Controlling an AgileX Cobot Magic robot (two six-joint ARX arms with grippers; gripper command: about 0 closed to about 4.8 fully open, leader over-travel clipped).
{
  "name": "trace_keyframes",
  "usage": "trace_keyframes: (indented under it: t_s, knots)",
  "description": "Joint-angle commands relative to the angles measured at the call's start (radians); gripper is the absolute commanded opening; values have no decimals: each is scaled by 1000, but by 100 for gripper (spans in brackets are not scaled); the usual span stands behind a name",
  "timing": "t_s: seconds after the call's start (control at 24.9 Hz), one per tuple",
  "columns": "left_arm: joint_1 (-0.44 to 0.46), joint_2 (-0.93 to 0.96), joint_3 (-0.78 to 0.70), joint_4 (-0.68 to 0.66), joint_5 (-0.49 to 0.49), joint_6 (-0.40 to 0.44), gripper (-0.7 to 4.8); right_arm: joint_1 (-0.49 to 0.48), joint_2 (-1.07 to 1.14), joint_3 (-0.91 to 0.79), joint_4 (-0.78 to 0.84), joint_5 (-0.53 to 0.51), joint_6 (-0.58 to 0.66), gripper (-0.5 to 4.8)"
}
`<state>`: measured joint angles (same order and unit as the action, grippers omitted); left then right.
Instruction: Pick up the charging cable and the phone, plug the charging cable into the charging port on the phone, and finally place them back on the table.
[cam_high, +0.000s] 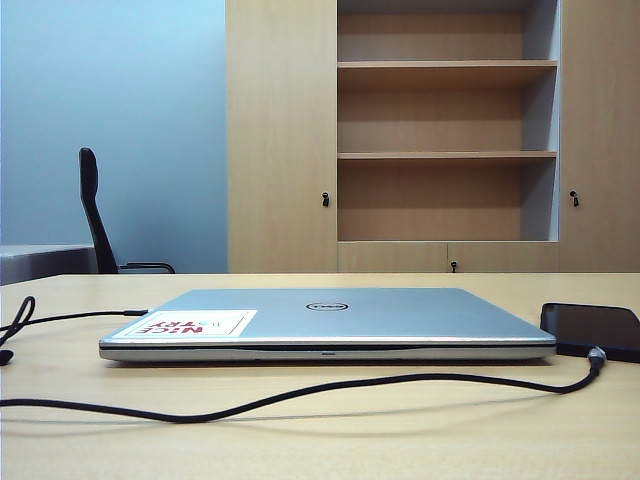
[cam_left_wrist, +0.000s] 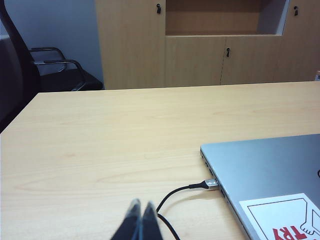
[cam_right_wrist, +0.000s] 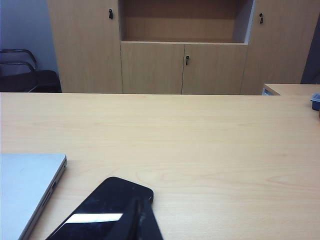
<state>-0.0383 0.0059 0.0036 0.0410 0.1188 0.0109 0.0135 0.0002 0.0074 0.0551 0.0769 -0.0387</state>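
Plugged black cord (cam_high: 300, 392) and glossy black phone (cam_right_wrist: 102, 212) down on pale worktop (cam_high: 400, 430) — left gripper (cam_left_wrist: 141, 207) and right gripper (cam_right_wrist: 141, 205) closed, empty; nothing left but retreat.

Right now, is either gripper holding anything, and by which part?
Nothing. Left gripper and right gripper are shut and empty; phone lies on table.

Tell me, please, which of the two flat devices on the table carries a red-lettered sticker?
The closed silver laptop does; its white sticker sits on the lid. The black phone beside it has none, only the cable plugged in.
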Motion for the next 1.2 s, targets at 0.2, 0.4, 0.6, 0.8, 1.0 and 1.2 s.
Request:
trace_keyframes:
  t_s: [0.2,0.4,0.6,0.8,1.0,1.2]
  knots:
    - [-2,0,0,13,1,8,-6,0,-3,-6,25,-53,-3,13]
    - [-2,0,0,13,1,8,-6,0,-3,-6,25,-53,20,14]
    - [-2,0,0,13,1,8,-6,0,-3,-6,25,-53,20,13]
    - [-2,0,0,13,1,8,-6,0,-3,-6,23,-53,19,13]
    - [-2,0,0,13,1,8,-6,0,-3,-6,23,-53,19,13]
    - [-2,0,0,13,1,8,-6,0,-3,-6,23,-53,19,13]
